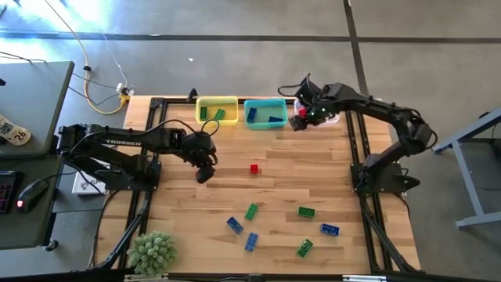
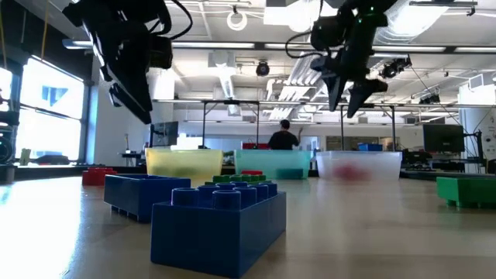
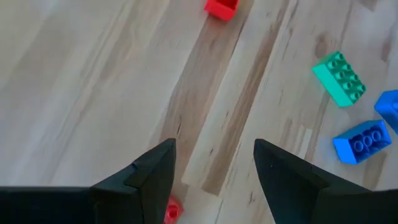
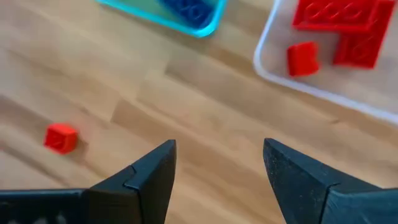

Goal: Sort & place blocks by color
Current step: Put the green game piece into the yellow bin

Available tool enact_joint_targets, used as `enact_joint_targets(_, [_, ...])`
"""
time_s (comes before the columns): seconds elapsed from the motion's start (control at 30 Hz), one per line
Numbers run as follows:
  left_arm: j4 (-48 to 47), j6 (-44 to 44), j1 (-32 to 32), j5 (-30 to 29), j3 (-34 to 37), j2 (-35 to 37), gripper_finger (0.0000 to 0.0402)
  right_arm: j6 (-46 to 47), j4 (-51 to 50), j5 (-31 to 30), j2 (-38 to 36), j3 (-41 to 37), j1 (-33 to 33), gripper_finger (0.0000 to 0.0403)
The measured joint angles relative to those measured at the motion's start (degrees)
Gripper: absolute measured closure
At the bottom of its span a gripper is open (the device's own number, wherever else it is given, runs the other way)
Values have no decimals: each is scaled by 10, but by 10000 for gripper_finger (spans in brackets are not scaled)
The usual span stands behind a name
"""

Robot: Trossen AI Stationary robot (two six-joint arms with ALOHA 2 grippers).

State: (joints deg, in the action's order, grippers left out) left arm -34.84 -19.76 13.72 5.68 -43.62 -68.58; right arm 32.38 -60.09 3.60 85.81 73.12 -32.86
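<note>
Both grippers are open and empty. My left gripper (image 1: 205, 171) (image 3: 214, 146) hovers over the wood left of a lone red block (image 1: 254, 168) (image 3: 221, 7). My right gripper (image 1: 300, 119) (image 4: 217, 146) hangs above the table beside the clear bin (image 4: 267, 62), which holds red blocks (image 4: 339, 25). The yellow bin (image 1: 217, 100) holds green blocks; the teal bin (image 1: 265, 103) holds blue ones. Loose green blocks (image 1: 251, 211) (image 1: 306, 211) (image 1: 304, 247) and blue blocks (image 1: 234, 225) (image 1: 250, 241) (image 1: 329, 229) lie flat on the near half. A small red bit (image 3: 172, 211) shows beside my left finger.
The three bins stand in a row along the table's far edge. A green plant-like ball (image 1: 153, 252) sits at the near left corner. In the low view a blue block (image 2: 217, 221) fills the foreground, and a person (image 2: 284, 138) stands far off in the room.
</note>
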Motion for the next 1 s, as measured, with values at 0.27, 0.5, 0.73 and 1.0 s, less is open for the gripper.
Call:
enact_joint_targets(0.27, [6, 47, 0, -34, 0, 0, 195, 96, -14, 8, -12, 0, 114, 174])
enact_joint_targets(0.5, [19, 50, 0, -55, 0, 0, 195, 76, -14, 74, -11, 0, 211, 174])
enact_joint_targets(0.73, [26, 93, 0, -54, 0, 0, 195, 89, -14, 98, -11, 0, 302, 174])
enact_joint_targets(1.0, [30, 116, 0, -50, 0, 0, 195, 164, -15, 52, -7, 0, 405, 173])
